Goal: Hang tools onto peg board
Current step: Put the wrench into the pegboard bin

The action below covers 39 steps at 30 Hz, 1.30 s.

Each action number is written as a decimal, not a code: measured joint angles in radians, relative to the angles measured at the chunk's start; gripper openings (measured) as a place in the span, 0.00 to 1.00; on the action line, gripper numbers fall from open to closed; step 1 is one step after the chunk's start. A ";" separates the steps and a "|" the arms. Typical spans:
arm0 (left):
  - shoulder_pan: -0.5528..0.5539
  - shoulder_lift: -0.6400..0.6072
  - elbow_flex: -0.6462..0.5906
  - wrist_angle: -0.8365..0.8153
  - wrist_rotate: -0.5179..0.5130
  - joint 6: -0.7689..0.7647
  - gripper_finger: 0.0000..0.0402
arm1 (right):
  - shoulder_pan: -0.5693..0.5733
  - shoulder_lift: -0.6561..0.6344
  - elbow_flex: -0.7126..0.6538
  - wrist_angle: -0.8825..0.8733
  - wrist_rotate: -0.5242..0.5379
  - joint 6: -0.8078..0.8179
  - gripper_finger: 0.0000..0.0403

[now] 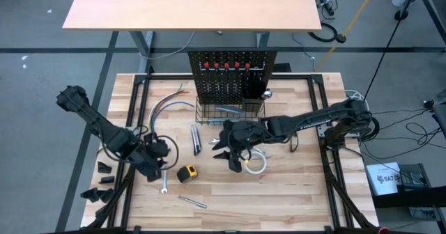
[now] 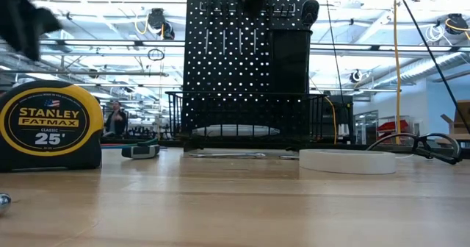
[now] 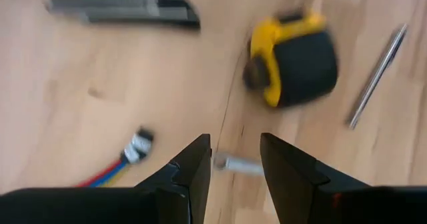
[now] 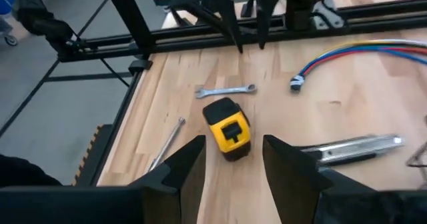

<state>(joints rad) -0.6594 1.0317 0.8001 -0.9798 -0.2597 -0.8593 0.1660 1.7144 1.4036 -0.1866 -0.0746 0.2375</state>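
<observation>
The peg board (image 1: 230, 81) stands upright at the table's far middle, with a wire basket (image 1: 230, 113) at its foot. On the table lie a yellow-black tape measure (image 1: 187, 173), a silver wrench (image 1: 164, 183), a thin silver tool (image 1: 191, 201), a grey utility knife (image 1: 196, 138) and a white tape roll (image 1: 255, 161). My left gripper (image 1: 160, 166) hangs open above the wrench (image 4: 227, 91), pointing steeply down, and the wrench's end (image 3: 237, 164) shows between its fingers, clear of them. My right gripper (image 1: 230, 161) is open, with the tape measure (image 4: 228, 127) ahead of it.
A bundle of coloured cables (image 1: 171, 102) lies left of the basket, its end (image 3: 137, 147) near my left gripper. Black frame rails (image 1: 139, 108) run along the table's sides. Small black parts (image 1: 103, 178) sit at the near left corner. A light wooden table (image 1: 195, 8) stands behind.
</observation>
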 joint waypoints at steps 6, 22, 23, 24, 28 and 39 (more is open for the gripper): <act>-0.005 0.000 -0.094 0.041 0.056 0.030 0.33 | 0.012 0.048 0.000 0.008 -0.002 0.037 0.36; -0.005 0.035 -0.253 0.213 0.091 0.058 0.13 | 0.022 0.070 0.000 0.009 0.057 0.155 0.36; -0.005 0.039 -0.255 0.212 0.092 0.056 0.11 | 0.022 0.070 0.000 0.010 0.057 0.155 0.36; -0.005 0.042 -0.257 0.216 0.092 0.056 0.09 | 0.022 0.070 0.000 0.010 0.057 0.155 0.36; -0.005 0.063 -0.278 0.262 0.095 0.053 0.06 | 0.022 0.070 0.000 0.010 0.057 0.154 0.36; -0.001 0.085 -0.288 0.269 0.216 -0.572 0.13 | 0.026 0.069 0.000 -0.032 0.047 0.150 0.36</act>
<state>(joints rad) -0.6605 1.1168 0.5121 -0.7103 -0.0440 -1.4310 0.1921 1.7836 1.4033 -0.2187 -0.0273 0.3874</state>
